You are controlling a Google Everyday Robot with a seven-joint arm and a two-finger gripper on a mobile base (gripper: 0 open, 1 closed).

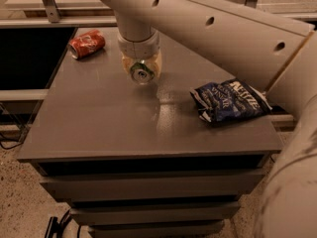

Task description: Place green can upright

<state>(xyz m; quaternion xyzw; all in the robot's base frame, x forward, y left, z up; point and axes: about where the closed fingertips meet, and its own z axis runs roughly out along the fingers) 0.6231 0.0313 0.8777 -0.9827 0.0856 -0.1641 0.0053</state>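
gripper (141,69) over grey table (99,128), jaws clamped on green can (142,75) (silver end facing camera), red can (86,43) beyond jaws to view-left, blue snack bag (230,99) to view-right

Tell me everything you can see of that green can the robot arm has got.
The green can is small and looks like metal. Its green body is mostly hidden, and a green rim rings the silver end that faces the camera. It is not upright but tipped, end forward, held in the gripper, whose pale fingers close around its sides. It sits over the back half of the grey table. It does not touch the tabletop.
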